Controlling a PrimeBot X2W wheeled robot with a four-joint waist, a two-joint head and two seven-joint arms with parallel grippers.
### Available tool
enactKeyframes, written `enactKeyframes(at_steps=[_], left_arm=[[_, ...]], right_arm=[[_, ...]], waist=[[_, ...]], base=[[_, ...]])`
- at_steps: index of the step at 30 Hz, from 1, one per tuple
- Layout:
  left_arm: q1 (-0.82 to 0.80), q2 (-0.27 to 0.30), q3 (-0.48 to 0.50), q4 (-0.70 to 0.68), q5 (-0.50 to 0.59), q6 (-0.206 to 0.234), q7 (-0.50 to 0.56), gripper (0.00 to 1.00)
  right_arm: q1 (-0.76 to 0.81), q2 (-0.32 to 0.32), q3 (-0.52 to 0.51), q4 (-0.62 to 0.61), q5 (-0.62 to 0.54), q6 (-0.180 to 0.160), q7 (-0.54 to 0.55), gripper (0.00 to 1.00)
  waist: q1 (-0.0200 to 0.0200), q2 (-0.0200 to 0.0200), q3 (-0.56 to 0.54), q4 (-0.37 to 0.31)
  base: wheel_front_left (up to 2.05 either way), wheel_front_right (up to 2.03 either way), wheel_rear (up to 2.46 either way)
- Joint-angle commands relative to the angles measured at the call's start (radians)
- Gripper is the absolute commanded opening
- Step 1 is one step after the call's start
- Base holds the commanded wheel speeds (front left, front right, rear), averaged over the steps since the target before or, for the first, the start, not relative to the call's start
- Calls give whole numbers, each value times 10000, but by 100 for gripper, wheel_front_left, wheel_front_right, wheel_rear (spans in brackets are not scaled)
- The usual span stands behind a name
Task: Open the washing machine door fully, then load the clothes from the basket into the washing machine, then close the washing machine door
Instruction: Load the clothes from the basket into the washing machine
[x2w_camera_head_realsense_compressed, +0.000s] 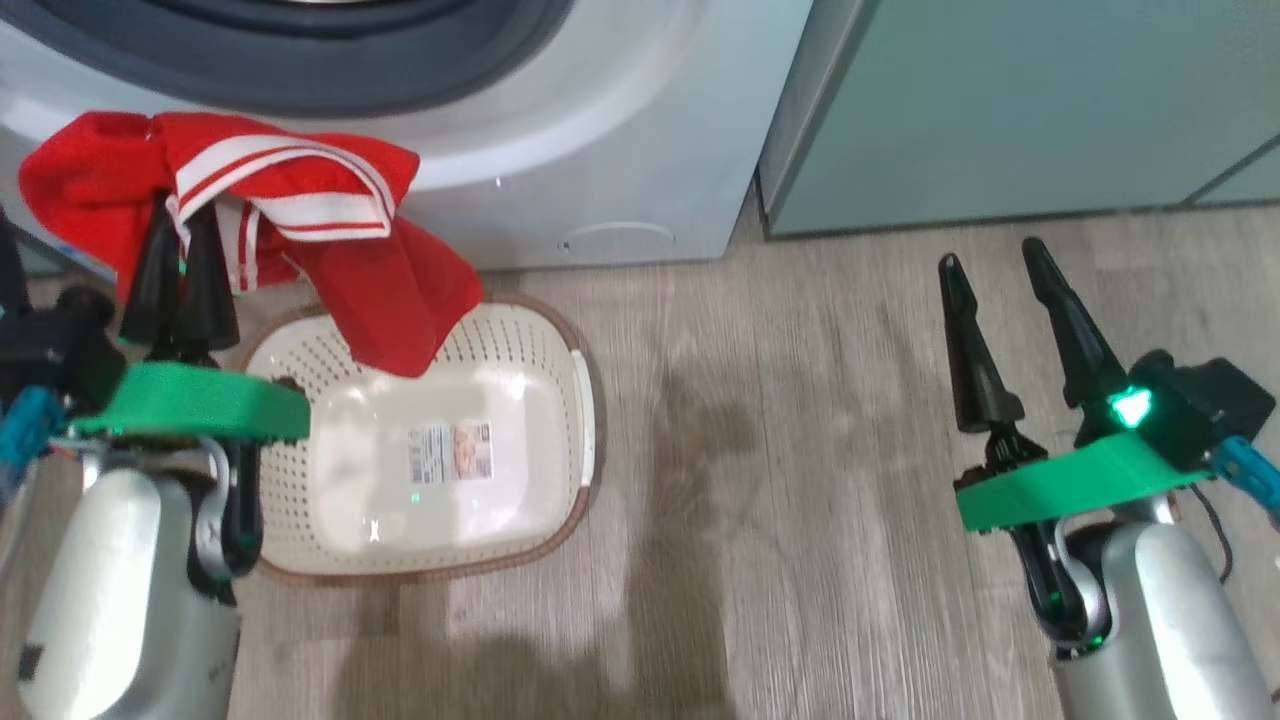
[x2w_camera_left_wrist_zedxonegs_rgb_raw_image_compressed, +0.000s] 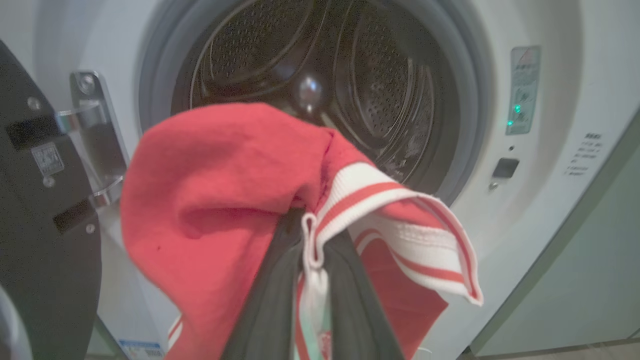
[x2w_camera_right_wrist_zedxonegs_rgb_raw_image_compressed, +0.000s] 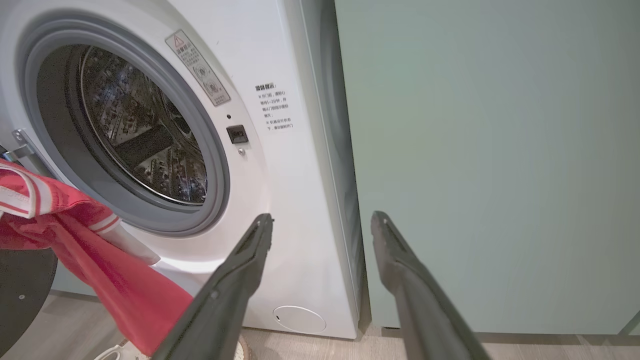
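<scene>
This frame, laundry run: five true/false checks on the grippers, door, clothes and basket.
1. The left gripper is shut on the clothes. True.
2. The washing machine door is closed. False: it stands swung open, and the drum is exposed.
3. The right gripper is open and holds nothing. True.
4. The clothes lie inside the drum. False: they hang from the left gripper, outside it.
5. The basket holds another garment. False: its visible floor is bare apart from a label sticker.
</scene>
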Motion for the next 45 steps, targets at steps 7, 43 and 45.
enactKeyframes(at_steps=[7, 43, 45], left_arm=[[951, 21, 564, -1419, 497, 227, -125, 0], [3690, 74, 5, -1919, 800, 555, 663, 0], [3677, 94, 7, -1922, 789, 557, 658, 0]], right_arm=[[508, -4, 1, -361, -74, 0, 196, 100], [1820, -4, -282, -849, -263, 0, 748, 100], [1808, -4, -284, -868, -265, 0, 741, 100]], waist=[[1, -1, -929, 42], [1, -1, -2518, 114], [1, -1, -2478, 129]], base=[[0, 0, 0], [0, 0, 0], [0, 0, 0]])
